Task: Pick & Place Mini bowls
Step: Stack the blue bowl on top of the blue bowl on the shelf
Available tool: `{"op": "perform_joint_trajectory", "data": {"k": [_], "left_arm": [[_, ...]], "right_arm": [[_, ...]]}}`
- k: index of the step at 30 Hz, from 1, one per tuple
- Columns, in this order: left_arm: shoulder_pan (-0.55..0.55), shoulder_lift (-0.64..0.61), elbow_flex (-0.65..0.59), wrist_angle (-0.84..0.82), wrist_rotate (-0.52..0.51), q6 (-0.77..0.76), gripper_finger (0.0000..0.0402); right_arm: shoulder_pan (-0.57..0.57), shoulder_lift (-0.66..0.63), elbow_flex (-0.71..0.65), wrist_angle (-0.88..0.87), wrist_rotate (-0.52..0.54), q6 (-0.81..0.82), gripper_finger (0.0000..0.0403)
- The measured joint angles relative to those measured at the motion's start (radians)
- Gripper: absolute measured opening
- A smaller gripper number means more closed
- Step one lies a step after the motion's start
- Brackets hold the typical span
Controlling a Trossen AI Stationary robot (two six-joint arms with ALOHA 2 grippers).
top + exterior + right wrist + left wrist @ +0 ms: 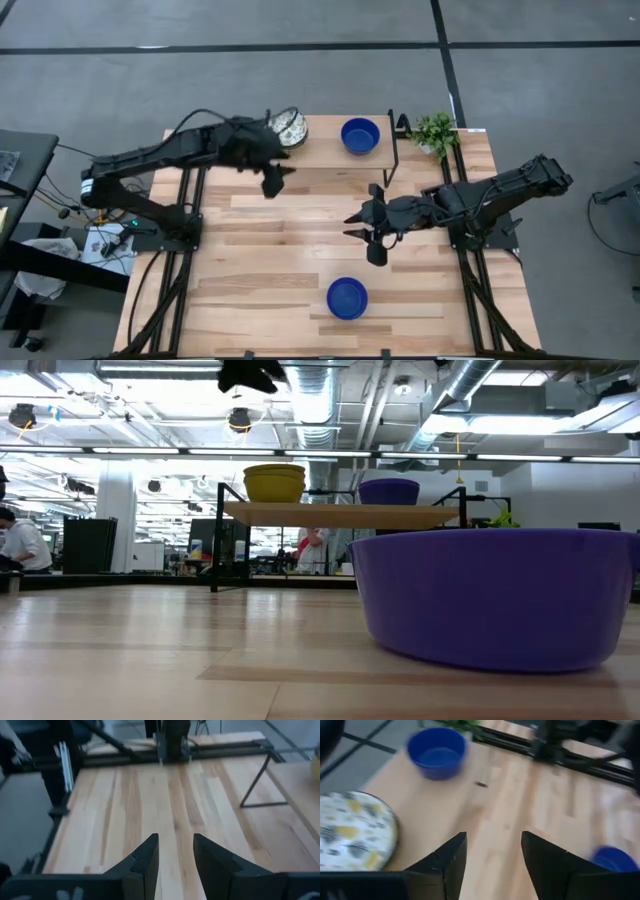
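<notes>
The left gripper (276,181), jaws apart and empty, hangs just off the raised wooden shelf (322,152); the right gripper (366,226), also parted and empty, waits mid-table. Nearest, one glossy cobalt-blue mini bowl (347,298) sits on the tabletop, apparently still to move, with bare wood around it. Farther off, the shelf carries two nested speckled floral mini bowls (289,126) and another blue mini bowl (360,135), apparently placed.

1. Floor (300,60): grey, smooth, w/ dark seam lines crossing.
2. Table (300,250): light wood planks; raised wooden shelf (340,513) on thin black frame at far edge.
3. Ceiling (330,400): exposed silver ducts, pipes, long strip lights, bright.
4. Bkgd: open workshop/office, dark racks; seated person (20,545) at far left, another figure mid-room, prob. standing, too small to tell.
5. Black cart (20,160) beside table's left.
</notes>
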Motion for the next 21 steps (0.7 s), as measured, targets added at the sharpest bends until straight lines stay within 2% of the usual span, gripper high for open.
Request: {"op": "perform_joint_trajectory", "data": {"k": [6, 11, 16, 21], "left_arm": [[-0.159, -0.115, -0.153, 0.033, 0.004, -0.123, 0.0176], [-0.304, -0.199, -0.316, 0.177, -0.006, -0.221, 0.0170], [-0.437, -0.256, -0.470, 0.334, -0.073, -0.263, 0.0167], [-0.532, -0.292, -0.612, 0.428, -0.125, -0.292, 0.0165]], "right_arm": [[-0.009, 0.000, 0.000, 0.097, -0.001, 0.031, 0.0113], [-0.042, 0.000, 0.000, 0.120, 0.001, 0.147, 0.0113], [-0.060, 0.000, 0.000, 0.074, 0.004, 0.288, 0.0113], [-0.029, 0.001, 0.000, -0.063, 0.004, 0.413, 0.0113]]}}
